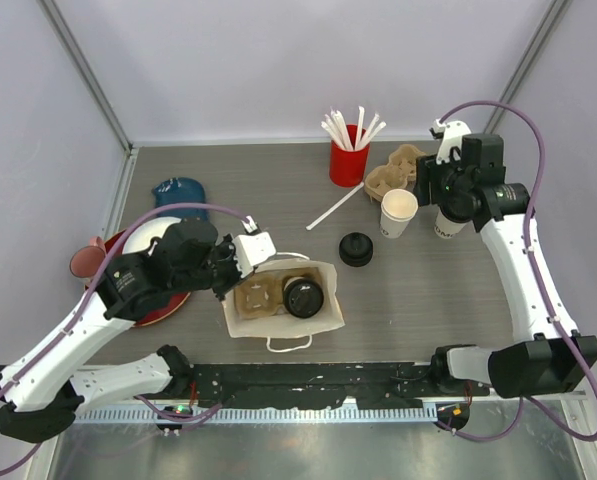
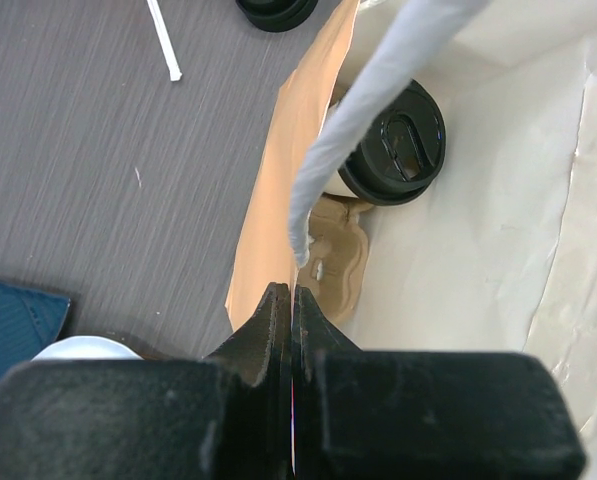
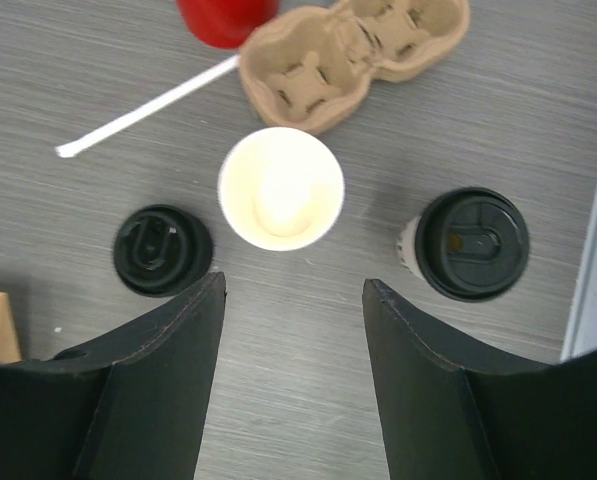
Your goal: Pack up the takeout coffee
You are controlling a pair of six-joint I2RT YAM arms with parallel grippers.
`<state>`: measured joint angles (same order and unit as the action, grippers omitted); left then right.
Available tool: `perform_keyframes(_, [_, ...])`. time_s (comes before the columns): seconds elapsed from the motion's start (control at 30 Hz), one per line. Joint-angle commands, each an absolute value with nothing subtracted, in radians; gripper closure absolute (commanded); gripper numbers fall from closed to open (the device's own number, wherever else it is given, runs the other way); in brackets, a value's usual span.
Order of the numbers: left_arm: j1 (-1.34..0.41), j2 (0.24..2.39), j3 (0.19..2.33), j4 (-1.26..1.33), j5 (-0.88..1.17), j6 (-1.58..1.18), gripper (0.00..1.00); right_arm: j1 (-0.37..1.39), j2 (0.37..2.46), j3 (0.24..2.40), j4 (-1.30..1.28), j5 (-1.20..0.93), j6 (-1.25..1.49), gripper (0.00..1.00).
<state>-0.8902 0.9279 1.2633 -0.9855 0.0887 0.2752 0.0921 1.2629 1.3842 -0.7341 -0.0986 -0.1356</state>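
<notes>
Two lidded cups, one inside the paper bag (image 1: pixel 323 315) and one outside it.

Item 1, the left gripper (image 2: pixel 293 298): jaws pressed together, clamped on the bag's rim. It touches nothing else.

Item 2, the right gripper (image 3: pixel 293 290): jaws part open, nothing held and nothing touched. It hangs well apart from the bag, above the table (image 1: pixel 428 290).

Item 3, the first lidded cup (image 2: pixel 398 145): inside the bag, against the end of a cardboard carrier (image 2: pixel 333 265) that also lies inside. Whether it sits in a pocket cannot be told.

Item 4, the second lidded cup (image 3: pixel 471 245): outside the bag and well apart from it, upright on the right arm's side.

Item 5, the lidless cup (image 3: pixel 281 187): upright, between the bag and the second lidded cup.

Item 6, the loose black lid (image 3: pixel 163 250): near the bag, between it and the lidless cup.

Item 7, the spare carrier (image 3: pixel 353 55), the red cup (image 1: pixel 348 160) of straws and the loose straw (image 3: pixel 148 105): beyond the bag, the first two farther from it than the lidless cup.

Views:
- The top camera hides most of the second lidded cup under the right gripper. The right wrist camera shows its lid whole.
- Only the left wrist camera shows the closed jaws on the rim.
- That camera also shows the bag's white handle (image 2: pixel 358 120) crossing in front of the first lidded cup.
</notes>
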Motion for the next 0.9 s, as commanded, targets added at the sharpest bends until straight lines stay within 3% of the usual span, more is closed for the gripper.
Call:
perform_keyframes(0.0, [-0.896,0.902,1.289,-0.943,0.1,0.298,1.0,-0.017,1.288,1.358,-0.713,-0.118,-0.225,0.38])
perform_keyframes(0.4, [-0.893,0.885,1.247,-0.931,0.114,0.167,1.0,-0.109,1.425,1.397,-0.828,-0.172,-0.543,0.44])
perform_keyframes(0.87, [-0.893,0.904,1.269,-0.95,0.114,0.181,1.0,-0.118,1.606,1.457,-0.789,-0.1,-0.595,0.45])
